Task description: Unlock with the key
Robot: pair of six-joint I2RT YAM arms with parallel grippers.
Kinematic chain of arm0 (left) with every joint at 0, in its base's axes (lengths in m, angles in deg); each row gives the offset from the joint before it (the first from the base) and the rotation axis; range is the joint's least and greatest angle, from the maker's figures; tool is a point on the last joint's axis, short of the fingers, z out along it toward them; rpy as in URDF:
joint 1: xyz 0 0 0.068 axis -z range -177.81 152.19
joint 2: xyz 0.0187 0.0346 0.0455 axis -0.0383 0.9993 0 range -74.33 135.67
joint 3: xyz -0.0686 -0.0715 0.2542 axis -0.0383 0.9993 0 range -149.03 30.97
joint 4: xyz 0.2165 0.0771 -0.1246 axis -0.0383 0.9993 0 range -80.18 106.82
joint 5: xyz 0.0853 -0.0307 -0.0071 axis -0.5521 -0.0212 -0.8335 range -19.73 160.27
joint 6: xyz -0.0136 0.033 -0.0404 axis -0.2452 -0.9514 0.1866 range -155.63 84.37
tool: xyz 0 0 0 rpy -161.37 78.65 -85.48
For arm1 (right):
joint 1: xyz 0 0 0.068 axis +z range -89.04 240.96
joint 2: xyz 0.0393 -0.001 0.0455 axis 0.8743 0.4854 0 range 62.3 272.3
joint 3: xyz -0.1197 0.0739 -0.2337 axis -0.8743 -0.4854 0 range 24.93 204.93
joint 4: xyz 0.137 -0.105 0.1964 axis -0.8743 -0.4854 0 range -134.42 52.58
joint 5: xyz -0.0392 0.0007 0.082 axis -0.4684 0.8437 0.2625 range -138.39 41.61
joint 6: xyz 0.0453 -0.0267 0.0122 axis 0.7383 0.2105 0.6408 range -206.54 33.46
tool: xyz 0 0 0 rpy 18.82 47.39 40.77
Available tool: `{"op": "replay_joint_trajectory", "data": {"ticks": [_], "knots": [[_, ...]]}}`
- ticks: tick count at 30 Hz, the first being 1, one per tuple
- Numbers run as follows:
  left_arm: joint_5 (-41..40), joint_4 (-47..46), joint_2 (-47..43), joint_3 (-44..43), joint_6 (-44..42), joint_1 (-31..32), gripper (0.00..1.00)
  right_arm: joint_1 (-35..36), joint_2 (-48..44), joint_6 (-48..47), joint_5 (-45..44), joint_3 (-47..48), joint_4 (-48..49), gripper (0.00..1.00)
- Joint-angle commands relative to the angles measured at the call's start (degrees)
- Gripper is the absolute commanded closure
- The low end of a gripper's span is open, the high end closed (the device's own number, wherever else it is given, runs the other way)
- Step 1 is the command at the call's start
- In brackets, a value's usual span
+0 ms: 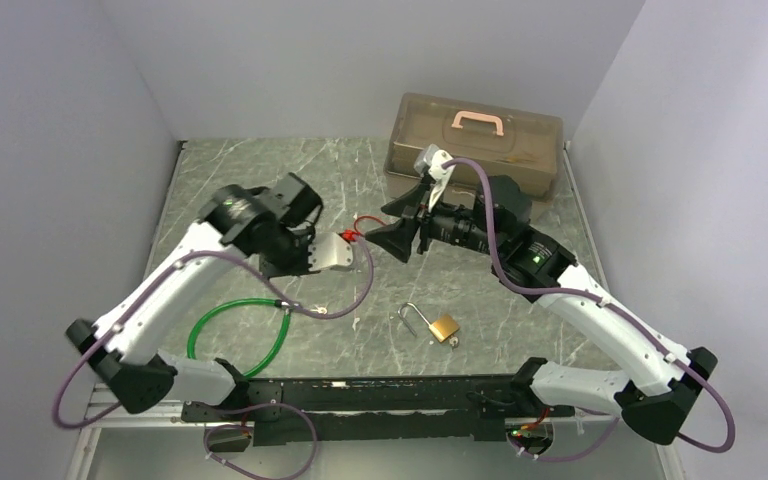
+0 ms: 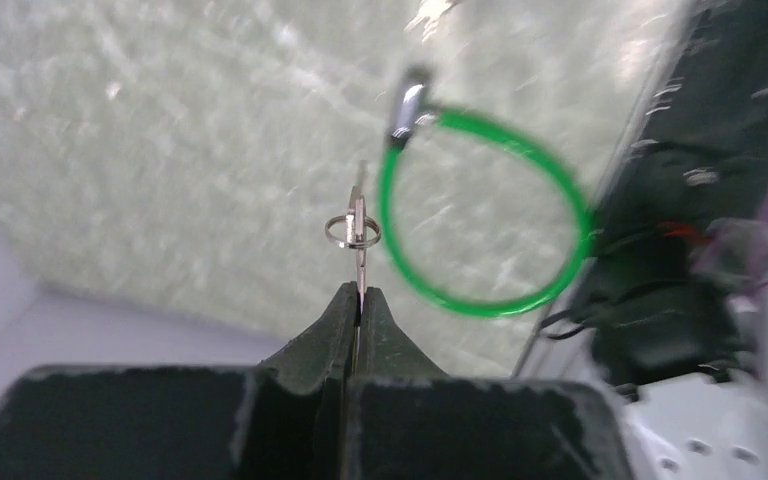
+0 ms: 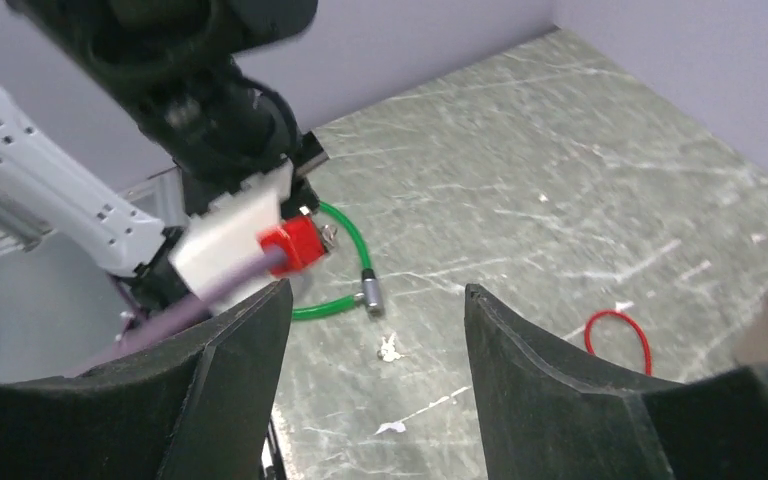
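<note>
Got thin, light key (image 2: 359, 215) clamped in left gripper (image 2: 360, 295), with right gripper (image 3: 378, 300) spread wide. Probably slippery, twisty; best held flat by the head.

small brass padlock (image 1: 444, 327) lies on the grey marble-pattern tabletop (image 1: 260, 170). brown translucent plastic toolbox (image 1: 475, 145) behind it, green cable loop (image 1: 200, 322) to its left, red elastic ring (image 1: 365, 221) behind-left.

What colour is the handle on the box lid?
Pale pink handle, clearest in the top external view.
</note>
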Motion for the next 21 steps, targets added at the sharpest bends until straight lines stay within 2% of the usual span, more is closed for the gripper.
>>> {"op": "replay_joint_trajectory", "data": {"ticks": [1,2,6,9,10,11,12,13,14,16,17,18,19,20,21], "knots": [[-31.31,-4.19,0.09,5.86,-1.37,5.41,1.0,-2.94,-3.89,3.15,-3.39,-3.39,6.0,0.35],[-38.25,-6.99,-1.27,8.85,-3.65,8.36,1.0,-3.35,-4.31,3.3,-3.48,-3.48,6.02,0.35],[-56.92,-12.21,-3.97,16.61,-12.95,15.68,1.0,-3.85,-3.95,3.67,-3.93,-3.01,5.65,0.36],[-61.71,-10.38,-5.11,20.97,-16.25,17.55,1.0,-4.17,-4.22,4.52,-3.98,-4.05,6.99,0.36],[-62.6,-10.61,-5.96,23.15,-19.14,17.54,1.0,-4.21,-4.25,4.73,-3.63,-4.14,7.21,0.37],[-63.96,-14.85,-7.52,23.83,-25.29,17.58,1.0,-4.29,-4.32,4.8,-3.54,-4.08,7.27,0.37],[-64.11,-27.93,-9.55,22.56,-32.99,17.58,1.0,-4.26,-4.32,4.93,-3.44,-4.08,7.22,0.37],[-62.7,-36.44,-11.04,19.53,-40.26,17.77,1.0,-4.32,-4.49,4.99,-3.38,-4.18,7.44,0.37],[-61.83,-36.7,-11.11,16.54,-42.35,18.13,1.0,-4.24,-4.67,5.14,-3.33,-4.33,7.76,0.37],[-60.27,-17.65,-7.06,13.9,-30.93,19.28,1.0,-4.32,-4.54,5.61,-2.93,-4.5,8.13,0.37],[-58.78,-12.07,-5.79,14.12,-25.62,19.85,1.0,-4.21,-4.22,5.57,-2.43,-4.38,8.02,0.38],[-55.83,-14.93,-5.81,11.38,-25.98,19.99,1.0,-4.3,-3.96,5.62,-2.25,-4.24,7.79,0.38],[-51.91,-21.74,-6.56,6.6,-27.52,19.92,1.0,-4.33,-3.83,5.64,-2.17,-4.14,7.71,0.38],[-46.55,-21.62,-6.46,0.29,-27.7,19.92,1.0,-4.28,-3.89,5.76,-2.21,-4.32,7.99,0.38],[-41.32,-14.78,-5.03,-4.85,-23.95,20.82,1.0,-4.33,-3.79,6.0,-2.08,-4.4,8.27,0.38]]}}
